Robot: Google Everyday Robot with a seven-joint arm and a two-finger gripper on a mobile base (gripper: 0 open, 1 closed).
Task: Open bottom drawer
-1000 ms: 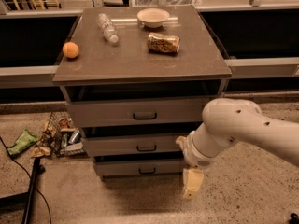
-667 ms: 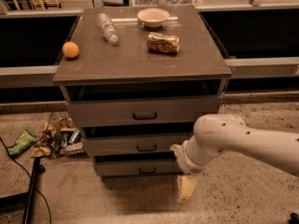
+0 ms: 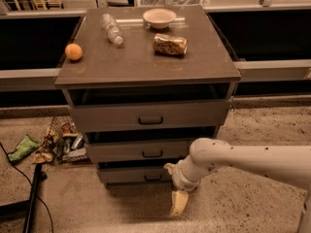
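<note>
Bottom drawer (image 3: 138, 174), lowest in the cabinet (image 3: 146, 115), looks nearly shut, its contents hidden; the gripper (image 3: 178, 203) hangs below and right of its dark handle (image 3: 152, 177), apparently lining up a pull, and it is spread open. Farther back, the cabinet top carries an orange (image 3: 73, 51), a bottle (image 3: 112, 28), a can (image 3: 170, 44) and an apparently empty bowl (image 3: 159, 18).

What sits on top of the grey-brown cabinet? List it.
On the grey-brown cabinet top: an orange ball, a clear plastic bottle lying down, a pale bowl and a crumpled can. The bowl's inside looks empty. The tool hangs low, in front of the bottom drawer's right part.
</note>
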